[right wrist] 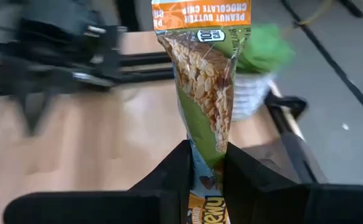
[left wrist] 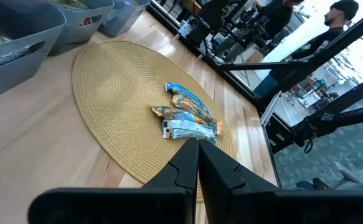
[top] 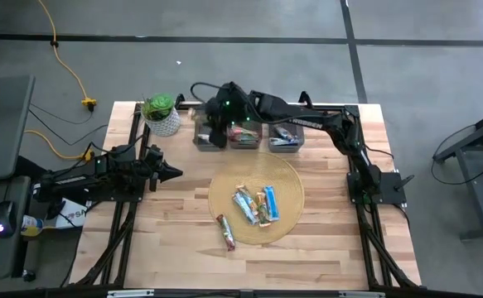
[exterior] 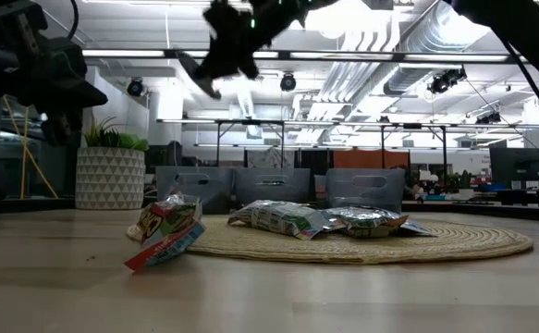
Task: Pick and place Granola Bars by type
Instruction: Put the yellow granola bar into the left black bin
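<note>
The worktop (top: 324,248) is pale wood, and the round woven mat (top: 287,178) lies near its middle; I place everything else from that mat. Beyond the mat's far edge stand three grey bins (top: 244,135) side by side in a row, and beside the row's left end sits a potted plant (top: 161,114) in a white patterned pot.

My right gripper (top: 214,124) hangs over the leftmost bin, beyond the far-left side of the mat. Its jaws are closed on one granola bar (right wrist: 205,74), a peanut butter chocolate chip one in a green and orange wrapper, pinched near one end so the rest of it sticks out past the jaws.

My left gripper (top: 173,173) waits off the mat's left edge, above bare wood, its jaws pressed together with nothing between them.

On the mat, near its centre, a small cluster of bars (top: 256,204) lies touching and partly overlapping. One more bar with a red end (top: 226,231) lies across the mat's near-left edge.
</note>
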`<state>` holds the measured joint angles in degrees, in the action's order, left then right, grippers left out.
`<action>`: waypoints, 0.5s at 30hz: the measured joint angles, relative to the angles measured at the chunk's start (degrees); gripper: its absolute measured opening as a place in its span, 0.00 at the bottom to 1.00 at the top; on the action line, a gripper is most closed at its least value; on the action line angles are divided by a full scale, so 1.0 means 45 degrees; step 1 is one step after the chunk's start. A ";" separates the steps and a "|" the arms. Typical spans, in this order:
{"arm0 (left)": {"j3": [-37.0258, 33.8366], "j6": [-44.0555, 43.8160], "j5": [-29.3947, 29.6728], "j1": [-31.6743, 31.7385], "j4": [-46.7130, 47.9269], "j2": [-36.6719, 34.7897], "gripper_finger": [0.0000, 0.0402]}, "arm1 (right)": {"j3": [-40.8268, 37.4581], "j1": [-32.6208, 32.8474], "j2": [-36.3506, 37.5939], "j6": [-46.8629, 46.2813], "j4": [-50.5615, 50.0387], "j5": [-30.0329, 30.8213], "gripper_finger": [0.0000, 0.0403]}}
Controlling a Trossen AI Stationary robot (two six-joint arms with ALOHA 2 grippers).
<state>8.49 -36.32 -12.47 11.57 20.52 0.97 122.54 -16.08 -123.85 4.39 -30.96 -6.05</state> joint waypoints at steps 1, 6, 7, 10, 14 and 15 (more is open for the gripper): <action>0.0001 0.0000 0.0000 0.0000 -0.0008 0.0000 0.02 | -0.0340 -0.0168 0.0000 -0.0065 0.0451 0.0067 0.15; 0.0001 0.0000 0.0038 0.0000 -0.0252 0.0000 0.02 | -0.2408 -0.0730 -0.0015 -0.0397 0.3510 -0.0041 0.15; 0.0001 -0.0005 0.0035 0.0000 -0.0288 0.0000 0.02 | -0.2775 -0.0803 -0.0015 -0.0431 0.3904 -0.0129 0.15; 0.0001 -0.0005 0.0034 0.0000 -0.0288 0.0000 0.02 | -0.3772 -0.0911 -0.0024 -0.0354 0.4921 -0.0215 0.15; 0.0001 -0.0005 0.0034 0.0000 -0.0284 0.0000 0.02 | -0.4629 -0.1009 -0.0024 -0.0333 0.5306 -0.0465 0.15; 0.0001 -0.0005 0.0034 0.0000 -0.0278 0.0000 0.02 | -0.4787 -0.1020 -0.0024 -0.0312 0.5330 -0.0548 0.15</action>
<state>8.49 -36.34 -12.32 11.57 19.27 0.97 101.00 -20.67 -123.96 2.99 -6.98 -8.52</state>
